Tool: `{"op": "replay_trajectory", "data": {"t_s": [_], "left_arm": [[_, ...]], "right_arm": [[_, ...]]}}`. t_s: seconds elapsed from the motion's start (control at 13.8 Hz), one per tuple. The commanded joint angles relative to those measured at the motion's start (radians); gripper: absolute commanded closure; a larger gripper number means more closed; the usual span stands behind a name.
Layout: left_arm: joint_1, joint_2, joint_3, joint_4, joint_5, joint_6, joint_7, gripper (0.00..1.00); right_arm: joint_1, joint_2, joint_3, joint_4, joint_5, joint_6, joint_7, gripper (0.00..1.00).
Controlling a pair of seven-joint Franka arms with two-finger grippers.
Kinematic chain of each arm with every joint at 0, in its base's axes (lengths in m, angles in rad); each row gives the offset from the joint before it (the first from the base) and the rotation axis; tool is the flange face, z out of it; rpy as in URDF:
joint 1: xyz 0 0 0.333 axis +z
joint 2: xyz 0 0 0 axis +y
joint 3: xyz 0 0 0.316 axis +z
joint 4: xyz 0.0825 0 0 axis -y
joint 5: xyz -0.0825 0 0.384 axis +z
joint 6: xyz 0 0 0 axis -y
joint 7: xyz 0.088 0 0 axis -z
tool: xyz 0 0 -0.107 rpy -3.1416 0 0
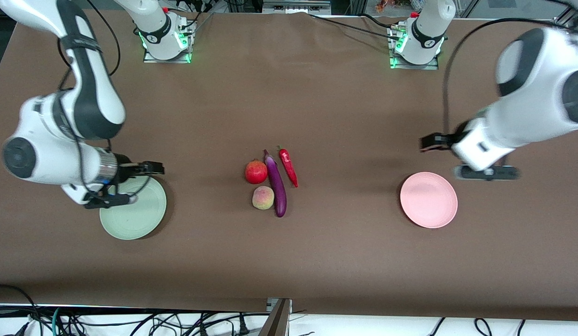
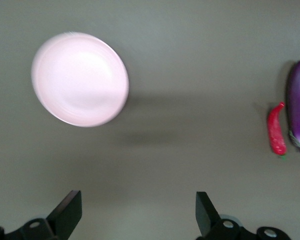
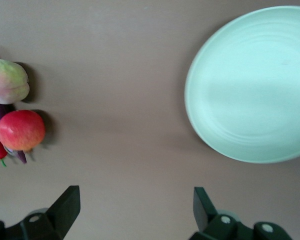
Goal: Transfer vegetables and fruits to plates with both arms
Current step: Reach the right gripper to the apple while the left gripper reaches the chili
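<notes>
The red pomegranate [image 1: 256, 172], the peach [image 1: 263, 198], the purple eggplant [image 1: 275, 186] and the red chili [image 1: 288, 166] lie together mid-table. The mint plate [image 1: 135, 210] is toward the right arm's end and the pink plate [image 1: 428, 199] toward the left arm's end; both are bare. My right gripper [image 1: 154, 168] is open and empty over the mint plate's rim. My left gripper [image 1: 427, 142] is open and empty over bare table beside the pink plate. The left wrist view shows the pink plate [image 2: 80, 79], chili [image 2: 276, 129] and eggplant [image 2: 298, 102]. The right wrist view shows the mint plate [image 3: 255, 85], peach [image 3: 7, 81] and pomegranate [image 3: 21, 130].
The brown table [image 1: 344, 261] stretches wide around the produce and between the plates. The arm bases [image 1: 165, 37] stand along the edge farthest from the front camera. Cables hang below the nearest edge.
</notes>
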Motion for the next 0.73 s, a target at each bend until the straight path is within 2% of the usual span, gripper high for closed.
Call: {"op": "replay_trajectory", "data": {"t_s": [0.0, 0.22, 0.36, 0.65], "left_arm": [[-0.119, 0.122, 0.016, 0.025, -0.035, 0.115, -0.158, 0.00], [-0.246, 0.230, 0.016, 0.007, -0.033, 0.314, -0.336, 0.00], [-0.313, 0.282, 0.016, -0.033, -0.033, 0.457, -0.443, 0.00], [-0.382, 0.368, 0.014, -0.029, -0.033, 0.567, -0.482, 0.00]], "right_arm": [[0.075, 0.025, -0.004, 0.004, 0.019, 0.045, 0.097, 0.00], [0.164, 0.067, -0.004, 0.002, 0.021, 0.084, 0.228, 0.00], [0.216, 0.113, -0.004, 0.002, 0.034, 0.111, 0.239, 0.00], [0.244, 0.155, -0.004, -0.021, 0.146, 0.173, 0.239, 0.00]]}}
